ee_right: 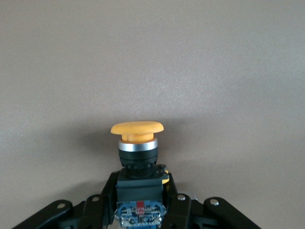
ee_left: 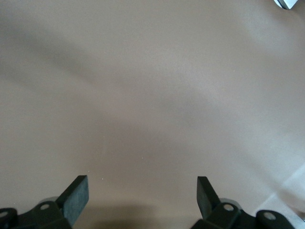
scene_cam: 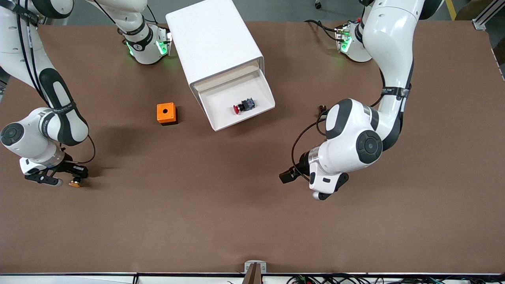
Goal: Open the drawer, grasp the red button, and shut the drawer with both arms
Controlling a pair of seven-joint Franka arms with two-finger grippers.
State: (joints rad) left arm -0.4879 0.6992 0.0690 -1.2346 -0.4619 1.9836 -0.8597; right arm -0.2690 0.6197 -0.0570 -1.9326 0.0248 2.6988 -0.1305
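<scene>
My right gripper (scene_cam: 65, 178) sits low over the surface (scene_cam: 236, 221) at the right arm's end, its jaws clamped on the body of a yellow-capped switch (ee_right: 137, 143), which is not the button I am meant to fetch. The red button (scene_cam: 243, 106) lies on its side in the drawer (scene_cam: 221, 118), which stands pulled out of the white cabinet (scene_cam: 213, 39), with the orange cube (scene_cam: 166, 113) on the surface beside it toward the right arm's end. My left gripper (ee_left: 143, 198) hangs over bare surface, nearer the front camera than the drawer, jaws spread wide and holding nothing. As I judge it, the drawer is open and the grab comes next, so the left arm is the one to send. I would bring it in from above, line the jaws across the black-and-blue body rather than the rounded cap, and come down clear of the drawer's raised front lip. The right arm waits; its switch should be set down before both arms push the drawer shut.
</scene>
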